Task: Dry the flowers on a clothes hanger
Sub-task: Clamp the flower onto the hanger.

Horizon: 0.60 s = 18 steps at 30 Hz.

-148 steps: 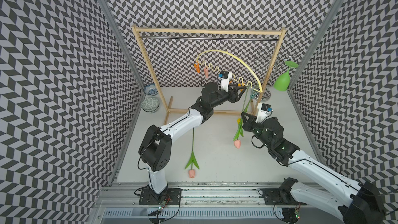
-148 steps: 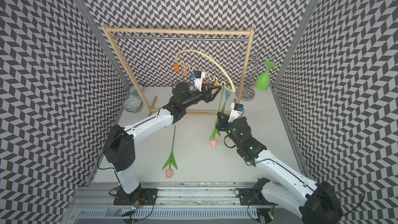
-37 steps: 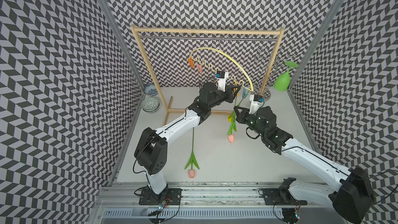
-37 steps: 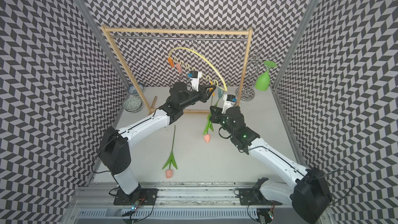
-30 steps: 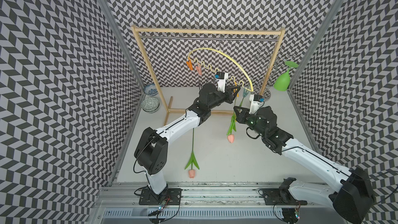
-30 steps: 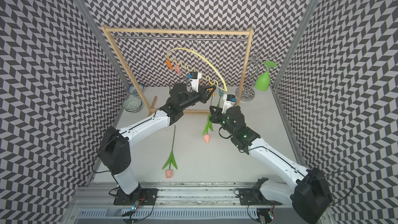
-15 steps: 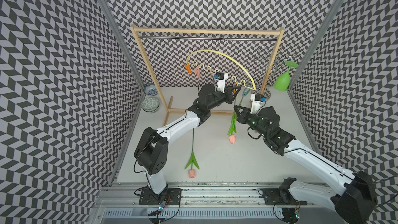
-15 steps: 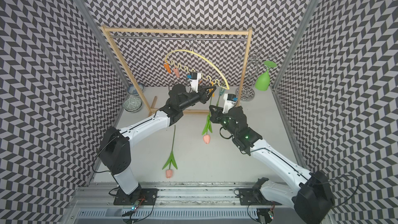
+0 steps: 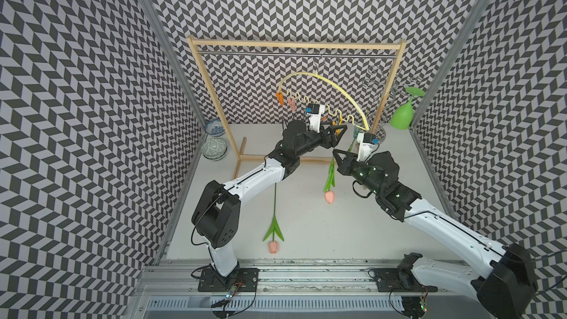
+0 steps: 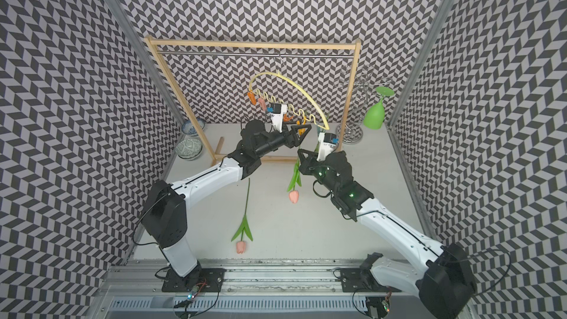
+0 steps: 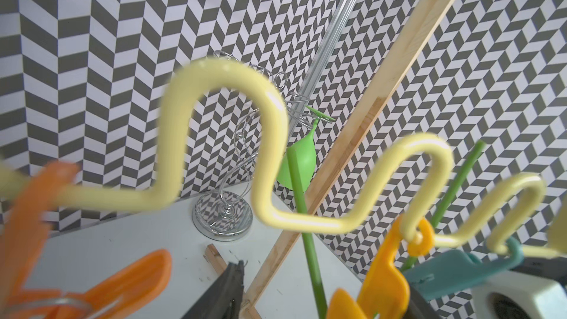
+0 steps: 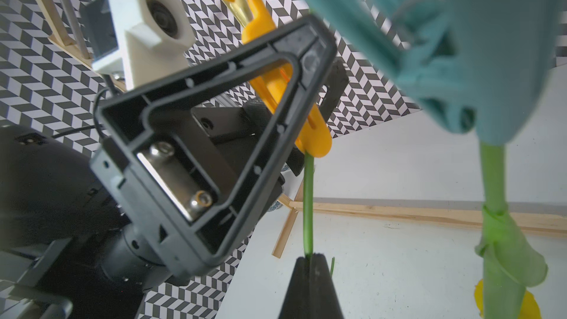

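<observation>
Plastic wavy hanger (image 11: 221,73); thin stem (image 12: 308,204)

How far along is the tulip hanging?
Done: yellow tulip hangs from the teal peg. In hand: right gripper is shut on the stem of a pink tulip, whose top sits in the orange peg; left gripper stands open around that peg. Left: the other pink tulip lies on the table.
</observation>
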{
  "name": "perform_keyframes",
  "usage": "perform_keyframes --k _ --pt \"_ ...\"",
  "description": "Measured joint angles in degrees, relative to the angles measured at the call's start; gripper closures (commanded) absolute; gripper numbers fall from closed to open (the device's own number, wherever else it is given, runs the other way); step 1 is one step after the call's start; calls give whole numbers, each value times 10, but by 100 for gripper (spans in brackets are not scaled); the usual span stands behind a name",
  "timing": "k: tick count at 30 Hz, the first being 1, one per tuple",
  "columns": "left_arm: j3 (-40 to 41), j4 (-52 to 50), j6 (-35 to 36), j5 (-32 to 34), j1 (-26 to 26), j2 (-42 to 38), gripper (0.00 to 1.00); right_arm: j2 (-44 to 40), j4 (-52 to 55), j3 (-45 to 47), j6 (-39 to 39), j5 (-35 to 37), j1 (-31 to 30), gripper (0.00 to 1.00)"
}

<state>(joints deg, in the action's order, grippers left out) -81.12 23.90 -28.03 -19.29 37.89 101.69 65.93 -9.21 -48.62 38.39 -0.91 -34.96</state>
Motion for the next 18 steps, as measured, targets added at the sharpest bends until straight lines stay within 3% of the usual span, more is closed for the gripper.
perform_keyframes --k 6,9,11,18 --pt "0 -1 1 -2 -2 0 23 1 0 0 -2 0 0 99" --pt "0 0 1 -15 -3 0 24 1 0 0 -3 0 0 86" --pt "1 0 1 -21 -3 0 24 1 -1 0 -5 0 0 82" --pt "32 5 1 -20 -4 0 25 0 -2 2 -8 2 0 81"
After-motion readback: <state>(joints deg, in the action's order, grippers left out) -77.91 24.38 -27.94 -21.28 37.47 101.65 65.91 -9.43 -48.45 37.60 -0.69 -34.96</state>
